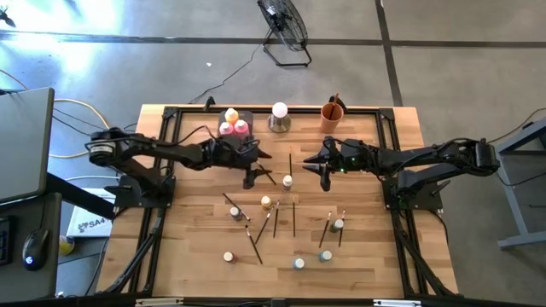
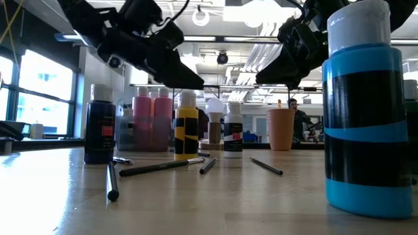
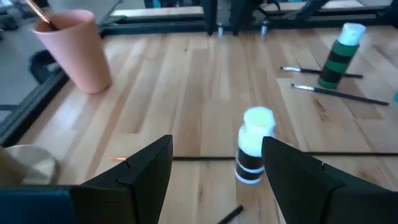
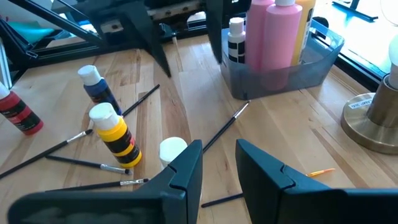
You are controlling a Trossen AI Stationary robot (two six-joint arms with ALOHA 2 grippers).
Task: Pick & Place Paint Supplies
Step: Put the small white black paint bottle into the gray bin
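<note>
Paintbrushes scattered | bottles between | tray, cup behind

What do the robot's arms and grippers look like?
Two dark, jointed arms reach in from the table's sides, with cables trailing behind the left arm. The left gripper and right gripper each have two black, wedge-shaped fingers. A small green light shows near the right arm's wrist.

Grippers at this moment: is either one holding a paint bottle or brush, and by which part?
Nothing is held. The left gripper is open, above the table. The right gripper is open and empty above the table.
</note>
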